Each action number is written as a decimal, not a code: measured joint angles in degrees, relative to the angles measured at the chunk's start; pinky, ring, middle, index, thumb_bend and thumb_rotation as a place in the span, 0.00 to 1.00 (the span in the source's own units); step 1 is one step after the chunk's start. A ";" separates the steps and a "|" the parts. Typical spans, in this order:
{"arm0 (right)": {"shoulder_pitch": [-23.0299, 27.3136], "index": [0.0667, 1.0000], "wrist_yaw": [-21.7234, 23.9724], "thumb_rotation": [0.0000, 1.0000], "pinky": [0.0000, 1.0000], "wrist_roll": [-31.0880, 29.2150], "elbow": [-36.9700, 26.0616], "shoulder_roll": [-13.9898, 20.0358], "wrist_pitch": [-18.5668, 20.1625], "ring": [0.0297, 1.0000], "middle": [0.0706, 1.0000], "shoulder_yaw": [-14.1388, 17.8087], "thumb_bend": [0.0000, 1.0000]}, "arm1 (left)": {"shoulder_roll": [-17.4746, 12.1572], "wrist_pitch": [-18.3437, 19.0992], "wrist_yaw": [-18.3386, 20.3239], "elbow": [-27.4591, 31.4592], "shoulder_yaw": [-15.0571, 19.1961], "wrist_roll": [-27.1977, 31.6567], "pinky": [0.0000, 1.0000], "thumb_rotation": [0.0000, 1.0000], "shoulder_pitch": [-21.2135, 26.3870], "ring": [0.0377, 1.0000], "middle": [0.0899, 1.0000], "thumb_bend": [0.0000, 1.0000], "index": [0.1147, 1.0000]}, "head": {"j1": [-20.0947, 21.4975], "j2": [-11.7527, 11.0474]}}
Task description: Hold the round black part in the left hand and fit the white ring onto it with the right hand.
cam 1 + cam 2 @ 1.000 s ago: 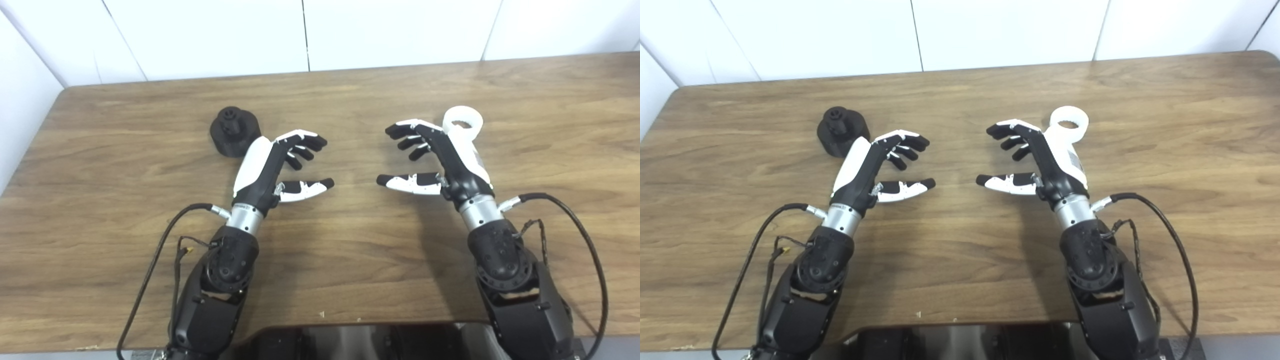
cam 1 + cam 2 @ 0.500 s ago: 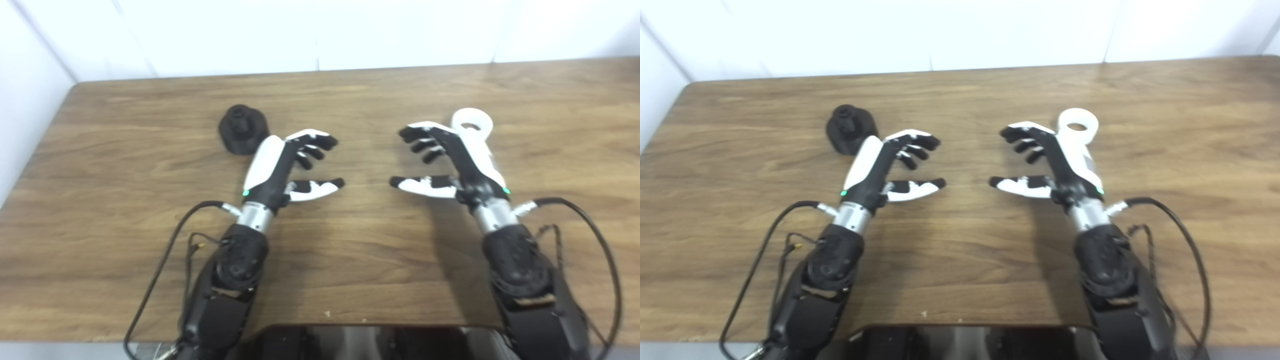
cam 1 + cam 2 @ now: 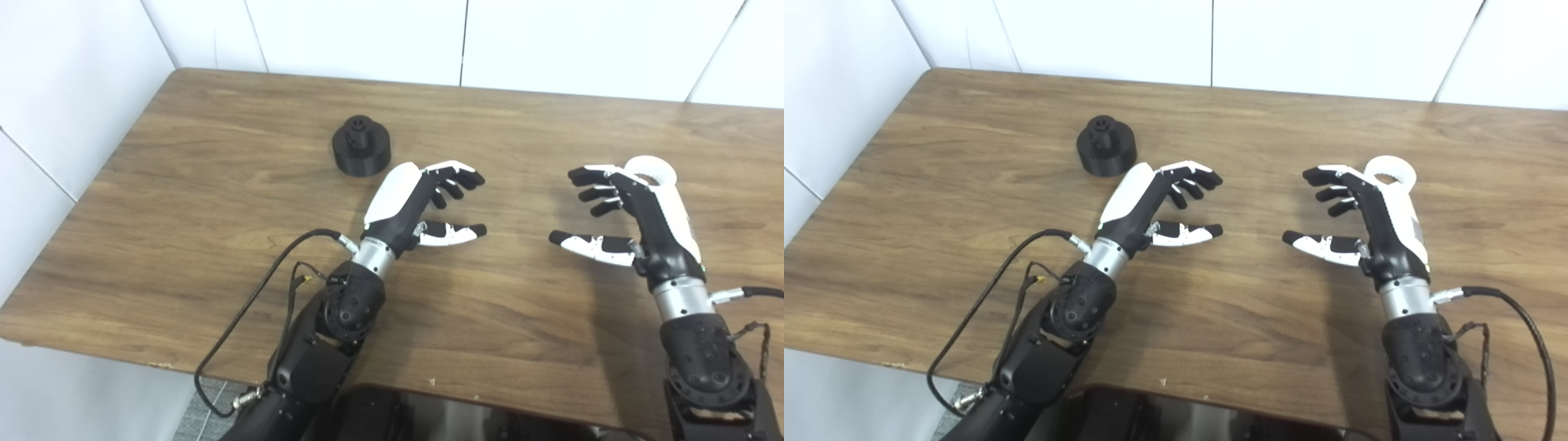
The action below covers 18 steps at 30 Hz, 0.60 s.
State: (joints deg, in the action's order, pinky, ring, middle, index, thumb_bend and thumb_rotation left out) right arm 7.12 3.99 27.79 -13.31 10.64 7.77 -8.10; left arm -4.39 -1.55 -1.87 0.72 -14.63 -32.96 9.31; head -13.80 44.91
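Left eye view: my left hand (image 3: 422,205) hovers over the brown wooden desk (image 3: 214,202), fingers spread, holding nothing. The round black plastic part (image 3: 361,146) sits on the desk just beyond and outside that hand, untouched. My right hand (image 3: 631,217) is spread and empty too, and the white plastic ring (image 3: 652,169) lies flat right behind its knuckles, partly hidden.

Both head cameras look steeply down and forward over the tabletop (image 3: 184,202) from the robot's own side (arms entering at the bottom edge), fairly near. They share almost the whole scene, back to the white wall (image 3: 1102,33).
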 measured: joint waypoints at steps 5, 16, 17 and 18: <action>0.01 0.67 -0.01 0.10 0.54 -0.04 0.02 0.12 -0.01 0.65 0.69 0.00 0.74 | -0.07 0.02 -0.45 0.00 0.09 -0.95 0.54 0.17 0.09 0.65 0.67 0.68 0.60 | -0.09 0.00; 0.05 0.67 -0.04 0.10 0.54 -0.03 0.72 0.31 -0.38 0.65 0.69 0.03 0.74 | -0.85 2.74 -1.15 0.90 2.34 -3.85 0.65 0.22 0.45 0.75 0.76 0.67 0.62 | -0.26 -0.18; 0.05 0.67 -0.04 0.10 0.54 -0.02 0.77 0.34 -0.39 0.65 0.69 0.03 0.74 | -1.02 2.86 -1.14 1.12 2.42 -4.15 0.65 0.22 0.44 0.75 0.76 0.67 0.62 | -0.35 -0.18; 0.05 0.67 -0.04 0.10 0.54 -0.02 0.84 0.39 -0.39 0.65 0.69 0.03 0.73 | -1.40 2.94 -1.14 1.63 2.48 -4.62 0.65 0.20 0.44 0.75 0.76 0.67 0.62 | -0.27 -0.18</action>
State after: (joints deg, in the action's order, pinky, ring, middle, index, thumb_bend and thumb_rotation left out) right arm 7.17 3.95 27.77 -12.47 11.03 7.38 -8.07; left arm -5.79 1.39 -3.00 2.35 -12.15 -37.58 9.75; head -14.06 44.74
